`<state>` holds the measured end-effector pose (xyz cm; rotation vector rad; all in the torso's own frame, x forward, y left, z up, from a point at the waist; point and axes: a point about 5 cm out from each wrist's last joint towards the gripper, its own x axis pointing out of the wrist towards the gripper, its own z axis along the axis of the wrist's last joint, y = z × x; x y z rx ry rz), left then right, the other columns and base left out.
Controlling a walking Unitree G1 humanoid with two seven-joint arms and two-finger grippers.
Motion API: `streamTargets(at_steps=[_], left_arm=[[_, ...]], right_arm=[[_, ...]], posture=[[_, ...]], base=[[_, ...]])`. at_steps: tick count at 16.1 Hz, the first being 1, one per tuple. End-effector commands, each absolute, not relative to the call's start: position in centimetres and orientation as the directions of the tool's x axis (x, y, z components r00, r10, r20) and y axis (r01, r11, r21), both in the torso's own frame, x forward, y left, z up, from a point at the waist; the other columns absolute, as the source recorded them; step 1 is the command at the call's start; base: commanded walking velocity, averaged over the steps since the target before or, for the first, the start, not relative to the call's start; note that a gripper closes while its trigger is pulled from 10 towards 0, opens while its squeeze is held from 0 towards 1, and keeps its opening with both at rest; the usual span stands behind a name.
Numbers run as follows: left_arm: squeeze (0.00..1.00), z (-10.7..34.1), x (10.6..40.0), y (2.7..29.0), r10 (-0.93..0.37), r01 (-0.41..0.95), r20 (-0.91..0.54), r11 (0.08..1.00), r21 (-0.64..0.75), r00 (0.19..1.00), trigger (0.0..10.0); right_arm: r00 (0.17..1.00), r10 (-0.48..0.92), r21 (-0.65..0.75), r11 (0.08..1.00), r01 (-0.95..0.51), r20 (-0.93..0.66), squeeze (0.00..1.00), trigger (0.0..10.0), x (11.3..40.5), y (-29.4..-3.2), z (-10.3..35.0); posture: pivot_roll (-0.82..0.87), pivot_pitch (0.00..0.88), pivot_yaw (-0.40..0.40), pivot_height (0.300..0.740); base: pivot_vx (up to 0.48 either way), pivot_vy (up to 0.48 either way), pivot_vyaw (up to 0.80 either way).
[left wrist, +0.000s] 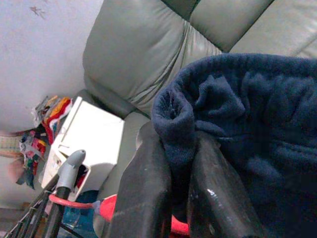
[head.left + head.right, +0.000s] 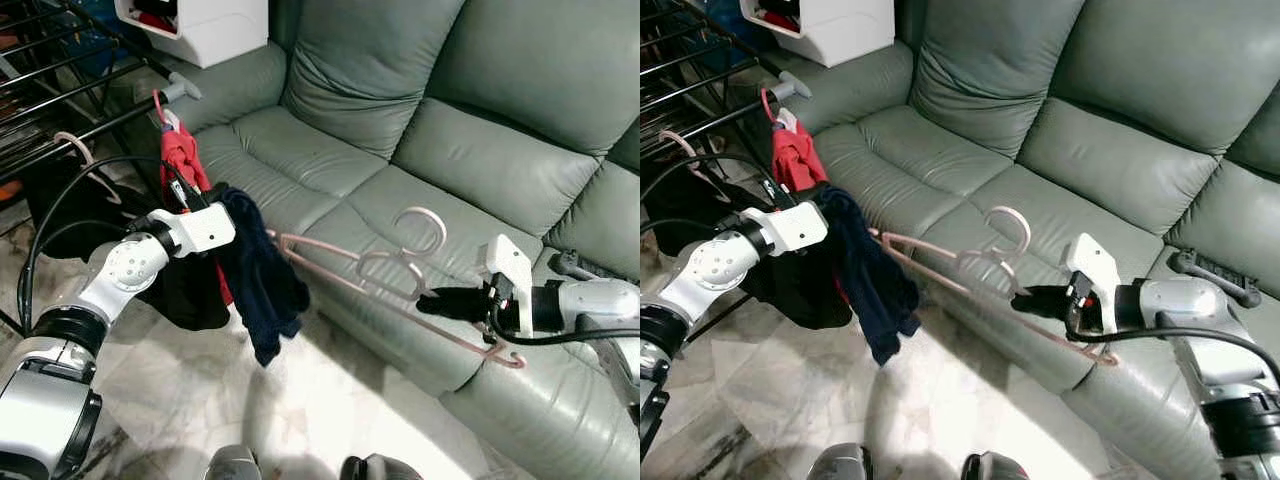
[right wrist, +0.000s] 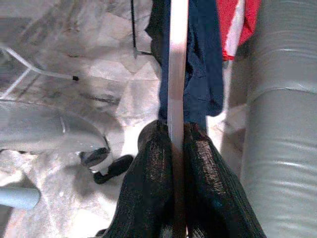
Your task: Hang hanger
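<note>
Your right gripper point(image 3: 176, 148) has its fingers pressed tight on the thin bar of the pink hanger point(image 2: 400, 285), and your left gripper point(image 1: 173, 193) is pinched on a fold of the navy cloth point(image 2: 262, 275) — so both hands are full. The hanger is stretched out between the two arms, held in the air in front of the sofa's front edge, its hook point(image 2: 425, 222) pointing up, and the navy cloth droops from the far end by your left hand. By the look of it you are in the middle of getting the cloth onto the hanger; the hanging itself is not yet done. The next move, I judge, calls for drawing the navy cloth further onto the hanger with your left gripper while the right holds the hanger by the sofa — keep the bar level so the cloth does not slide off. A red garment point(image 2: 182, 160) already hangs from the black drying rack at your left, with a dark one beneath it. Behind it all runs a grey-green leather sofa point(image 2: 420, 130), a white box point(image 2: 205, 25) stands at its far arm, and the floor point(image 2: 330, 400) is pale marbled tile.
</note>
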<state>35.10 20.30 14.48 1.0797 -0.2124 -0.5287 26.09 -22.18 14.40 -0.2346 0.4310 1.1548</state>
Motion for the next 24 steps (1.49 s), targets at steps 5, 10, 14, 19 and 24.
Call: streamTargets(at_steps=[5, 10, 14, 19, 24], left_arm=[[0.0, 16.1, 35.5, 20.5, -0.507, 0.256, -0.031, 0.38, 0.889, 0.861, 10.0], [0.0, 16.7, 35.5, 20.9, -0.496, 0.236, -0.008, 0.399, 0.886, 0.869, 10.0], [0.0, 18.0, 35.4, 20.2, -0.537, 0.225, 0.043, 0.424, 0.877, 0.843, 10.0], [0.0, 20.6, 34.4, 16.5, -0.652, 0.237, 0.171, 0.489, 0.84, 0.739, 10.0], [0.0, 18.4, 29.2, 8.1, -0.887, 0.483, 0.13, 0.358, 0.799, 0.443, 10.0]], right_arm=[[0.306, 0.828, 0.05, 0.371, -0.927, -0.47, 0.0, 10.0, 25.6, -22.2, 13.8], [0.313, 0.82, 0.057, 0.385, -0.921, -0.48, 0.0, 10.0, 25.7, -21.9, 13.3], [0.44, 0.708, 0.009, 0.533, -0.846, -0.553, 0.0, 10.0, 27.1, -23.2, 11.3], [0.499, 0.67, 0.081, 0.637, -0.767, -0.549, 0.0, 10.0, 28.1, -23.6, 9.2], [0.574, 0.641, 0.13, 0.717, -0.685, -0.509, 0.0, 10.0, 30.0, -23.3, 8.5]], posture=[[-0.06, 0.052, -0.004, 0.74], [-0.05, 0.054, -0.005, 0.74], [-0.04, 0.054, -0.006, 0.74], [-0.03, 0.056, -0.012, 0.74], [-0.01, 0.057, -0.015, 0.74]], base=[[0.0, 0.0, 0.0], [0.0, 0.0, 0.0], [0.0, 0.0, 0.0], [0.0, 0.0, 0.0], [0.0, 0.0, 0.0]])
